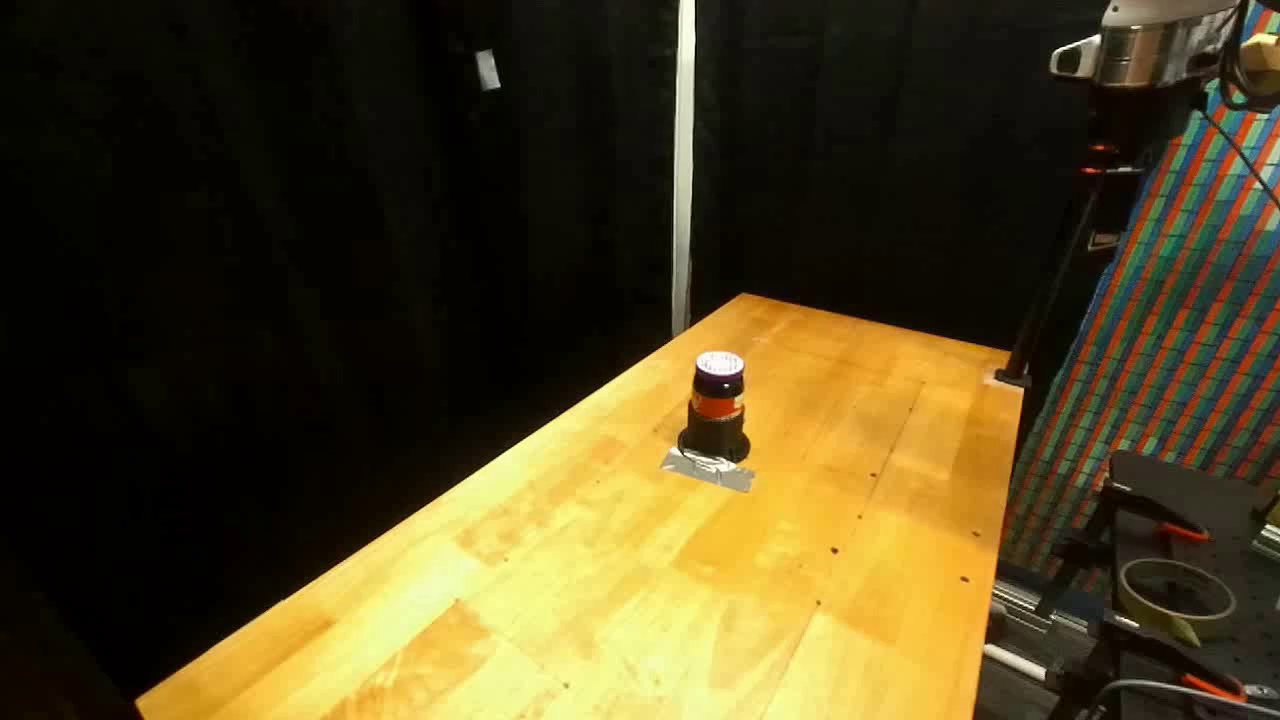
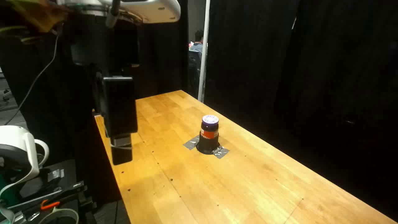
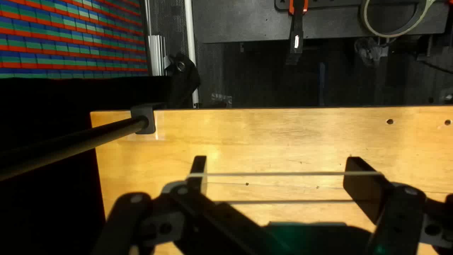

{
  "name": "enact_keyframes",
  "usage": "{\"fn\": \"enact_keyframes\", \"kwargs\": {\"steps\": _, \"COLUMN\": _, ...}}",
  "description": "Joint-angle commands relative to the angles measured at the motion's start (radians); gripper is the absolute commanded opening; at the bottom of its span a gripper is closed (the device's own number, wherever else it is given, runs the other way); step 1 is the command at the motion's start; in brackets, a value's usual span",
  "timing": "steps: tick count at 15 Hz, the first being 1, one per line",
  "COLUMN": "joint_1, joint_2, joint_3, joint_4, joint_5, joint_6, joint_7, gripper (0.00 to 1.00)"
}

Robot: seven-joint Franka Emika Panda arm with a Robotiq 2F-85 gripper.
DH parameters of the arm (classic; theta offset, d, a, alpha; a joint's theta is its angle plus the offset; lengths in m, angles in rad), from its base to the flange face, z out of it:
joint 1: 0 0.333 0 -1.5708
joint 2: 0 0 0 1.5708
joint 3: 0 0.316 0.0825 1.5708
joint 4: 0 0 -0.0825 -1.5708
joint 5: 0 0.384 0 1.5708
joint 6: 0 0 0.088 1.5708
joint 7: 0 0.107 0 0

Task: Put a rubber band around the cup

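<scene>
The cup [image 1: 718, 403] is a small upright dark cylinder with a pale top and an orange-red band, standing in a black base on the wooden table; it also shows in an exterior view [image 2: 209, 133]. It is out of the wrist view. My gripper [image 3: 276, 170] is open, and a pale rubber band [image 3: 276, 174] is stretched around both fingers, with two strands across the gap. In an exterior view the gripper [image 2: 122, 152] hangs above the table's side edge, apart from the cup, with the band [image 2: 121, 145] around its fingertip. Elsewhere the fingers blend into the dark background.
Grey tape [image 1: 705, 470] holds the black base to the wooden table [image 1: 600, 600]. A dark pole clamped to the table corner [image 3: 145, 122] rises near the arm. A black side table [image 1: 1180, 480] with a tape roll [image 1: 1175, 598] stands beside. Black curtains [image 1: 350, 250] hang behind.
</scene>
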Motion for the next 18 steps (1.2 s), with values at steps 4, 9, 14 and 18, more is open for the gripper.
{"fn": "enact_keyframes", "kwargs": {"steps": 4, "joint_1": 0.015, "joint_2": -0.003, "joint_3": -0.012, "joint_4": 0.006, "joint_5": -0.007, "joint_6": -0.004, "joint_7": 0.006, "gripper": 1.0}}
{"fn": "enact_keyframes", "kwargs": {"steps": 9, "joint_1": 0.052, "joint_2": 0.13, "joint_3": -0.035, "joint_4": 0.037, "joint_5": 0.034, "joint_6": 0.221, "joint_7": -0.014, "gripper": 1.0}}
{"fn": "enact_keyframes", "kwargs": {"steps": 14, "joint_1": 0.149, "joint_2": 0.428, "joint_3": -0.06, "joint_4": 0.188, "joint_5": 0.235, "joint_6": 0.505, "joint_7": -0.124, "gripper": 1.0}}
{"fn": "enact_keyframes", "kwargs": {"steps": 18, "joint_1": 0.191, "joint_2": 0.672, "joint_3": -0.031, "joint_4": 0.403, "joint_5": 0.464, "joint_6": 0.51, "joint_7": -0.266, "gripper": 1.0}}
